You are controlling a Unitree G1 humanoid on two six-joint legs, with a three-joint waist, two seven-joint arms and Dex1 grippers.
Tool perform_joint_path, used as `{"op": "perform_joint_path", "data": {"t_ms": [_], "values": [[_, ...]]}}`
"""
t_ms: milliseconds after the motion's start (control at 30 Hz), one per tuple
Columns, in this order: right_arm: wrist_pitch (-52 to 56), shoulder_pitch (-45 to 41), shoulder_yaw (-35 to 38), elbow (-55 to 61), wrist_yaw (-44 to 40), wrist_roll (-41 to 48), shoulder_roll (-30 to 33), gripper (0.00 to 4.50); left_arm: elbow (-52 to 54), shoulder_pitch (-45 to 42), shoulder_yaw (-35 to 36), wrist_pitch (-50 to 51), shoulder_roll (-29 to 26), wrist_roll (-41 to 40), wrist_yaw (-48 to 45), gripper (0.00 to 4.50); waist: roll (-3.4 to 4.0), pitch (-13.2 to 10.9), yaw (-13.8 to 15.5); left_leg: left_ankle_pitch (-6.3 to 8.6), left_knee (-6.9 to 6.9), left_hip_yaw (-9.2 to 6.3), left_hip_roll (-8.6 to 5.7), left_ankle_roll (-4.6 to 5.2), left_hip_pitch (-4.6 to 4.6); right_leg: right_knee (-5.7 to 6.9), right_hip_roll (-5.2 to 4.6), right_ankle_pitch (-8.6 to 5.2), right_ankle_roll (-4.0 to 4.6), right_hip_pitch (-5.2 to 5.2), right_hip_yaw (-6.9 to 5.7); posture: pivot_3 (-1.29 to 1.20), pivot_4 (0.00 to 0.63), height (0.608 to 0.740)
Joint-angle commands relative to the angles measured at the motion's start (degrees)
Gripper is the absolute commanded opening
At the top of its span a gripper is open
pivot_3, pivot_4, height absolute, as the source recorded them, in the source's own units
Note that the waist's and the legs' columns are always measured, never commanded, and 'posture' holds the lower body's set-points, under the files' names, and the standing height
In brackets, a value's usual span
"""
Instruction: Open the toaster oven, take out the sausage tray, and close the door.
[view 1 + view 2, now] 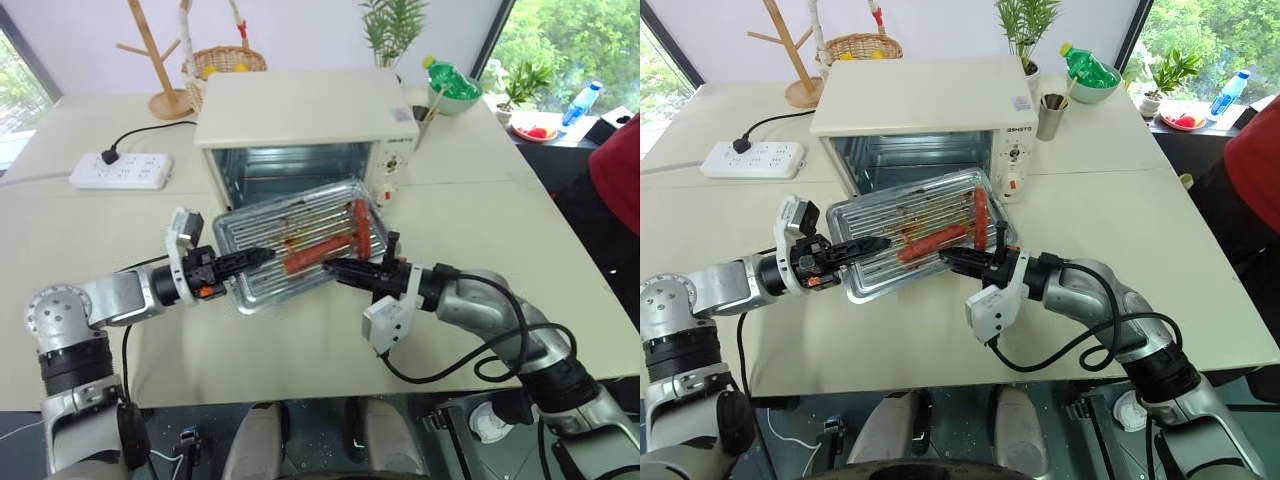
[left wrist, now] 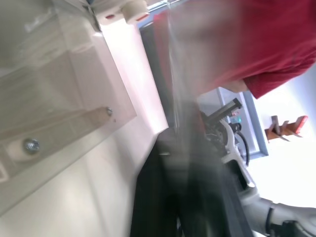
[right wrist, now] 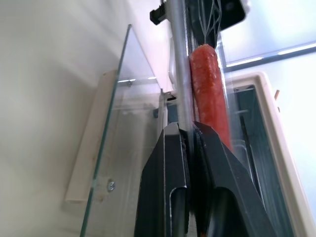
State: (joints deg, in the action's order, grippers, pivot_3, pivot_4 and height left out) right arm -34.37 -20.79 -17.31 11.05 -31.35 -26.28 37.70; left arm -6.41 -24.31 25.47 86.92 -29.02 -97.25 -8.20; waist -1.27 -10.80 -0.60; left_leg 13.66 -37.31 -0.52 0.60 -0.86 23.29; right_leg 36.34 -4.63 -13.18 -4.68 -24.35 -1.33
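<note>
Left eye view: both claws (left (image 1: 262, 255), right (image 1: 332, 267)) pinch sausage tray (image 1: 262, 232).

Cream-white toaster oven (image 1: 305, 110) on a pale beige bench (image 1: 480, 220); shiny silver ribbed sausage tray (image 1: 262, 238) with red-orange sausages and brown grease marks; white power strip (image 1: 120, 171); green bowl (image 1: 455, 88).

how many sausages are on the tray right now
2. One sausage lies lengthwise near the middle of the sausage tray; the other sausage lies crosswise by the tray's right end. The grippers may hide more.
</note>
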Motion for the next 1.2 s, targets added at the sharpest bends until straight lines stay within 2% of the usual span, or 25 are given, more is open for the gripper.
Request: {"op": "perform_joint_path", "data": {"t_ms": [33,167,333,367,400,567,867,1067,1200], "values": [[-0.5,0.25,1.8,2.14,0.72,1.11,0.11,0.0,0.3,0.77,-2.63,-5.93,-1.99,-8.99,5.24,0.03,0.0,0.0,0.04,0.0,0.0,-0.02,0.0,0.0,0.0,0.0,-0.02,0.0,0.0,0.0,0.0,0.0,0.15,0.74],[-0.56,0.53,1.95,2.46,0.6,1.0,0.14,0.0,1.72,2.48,-7.07,-11.07,-3.93,-15.38,9.18,0.03,0.0,0.0,0.06,0.0,0.01,-0.07,-0.01,-0.01,-0.01,0.0,-0.05,0.0,0.01,0.0,0.04,0.0,0.15,0.74],[0.12,1.07,2.18,2.84,-0.5,2.33,0.5,0.0,1.74,2.77,-8.39,-13.76,-3.27,-15.75,9.71,0.03,0.0,0.0,0.09,-0.01,0.01,0.06,-0.15,-0.01,-0.01,-0.01,-0.03,0.0,0.02,0.0,0.03,0.0,0.15,0.74],[0.17,1.14,2.3,3.01,-0.61,2.51,0.53,0.74,1.63,2.78,-8.5,-14.1,-3.18,-15.75,9.81,0.0,0.0,0.0,0.09,-0.01,0.01,0.08,-0.16,-0.01,-0.01,-0.01,-0.02,0.0,0.02,0.0,0.03,0.0,0.15,0.74],[0.19,1.17,2.41,3.15,-0.73,2.59,0.54,1.03,1.51,2.78,-8.51,-14.42,-3.0,-15.75,9.91,0.0,0.0,0.0,0.07,-0.01,0.01,0.08,-0.16,-0.01,-0.01,-0.01,-0.01,0.0,0.02,0.01,0.03,0.0,0.15,0.74],[-0.13,1.58,3.09,4.19,-1.05,2.73,1.14,3.38,0.65,2.9,-7.97,-15.57,-1.72,-15.75,10.37,0.0,0.0,0.0,0.06,-0.01,0.01,0.09,-0.16,-0.01,-0.01,-0.01,0.0,0.0,0.01,0.01,0.03,0.0,0.15,0.74],[0.52,8.04,7.12,9.48,-4.31,10.95,6.43,3.38,0.47,5.24,-5.95,-16.06,-1.25,-15.75,10.21,0.0,0.0,0.0,0.15,-0.01,0.01,0.09,-0.17,-0.01,-0.01,-0.04,0.0,-0.01,0.01,0.04,0.03,0.0,0.15,0.74],[9.38,17.32,15.4,12.16,-5.84,20.9,9.05,3.38,6.37,12.04,-0.04,-16.28,-2.62,-15.75,8.21,0.0,0.0,0.01,0.07,0.0,0.05,0.09,-0.1,-0.01,-0.04,-0.06,0.0,-0.02,0.04,0.05,0.03,0.0,0.15,0.74],[18.16,19.15,19.22,9.43,-6.36,26.16,8.12,3.38,9.78,16.84,4.89,-17.57,-3.59,-15.75,7.45,0.0,0.0,0.01,0.13,-0.01,0.04,0.12,0.0,-0.01,-0.05,-0.08,0.0,-0.13,0.24,0.06,0.03,0.0,0.15,0.74]]}}
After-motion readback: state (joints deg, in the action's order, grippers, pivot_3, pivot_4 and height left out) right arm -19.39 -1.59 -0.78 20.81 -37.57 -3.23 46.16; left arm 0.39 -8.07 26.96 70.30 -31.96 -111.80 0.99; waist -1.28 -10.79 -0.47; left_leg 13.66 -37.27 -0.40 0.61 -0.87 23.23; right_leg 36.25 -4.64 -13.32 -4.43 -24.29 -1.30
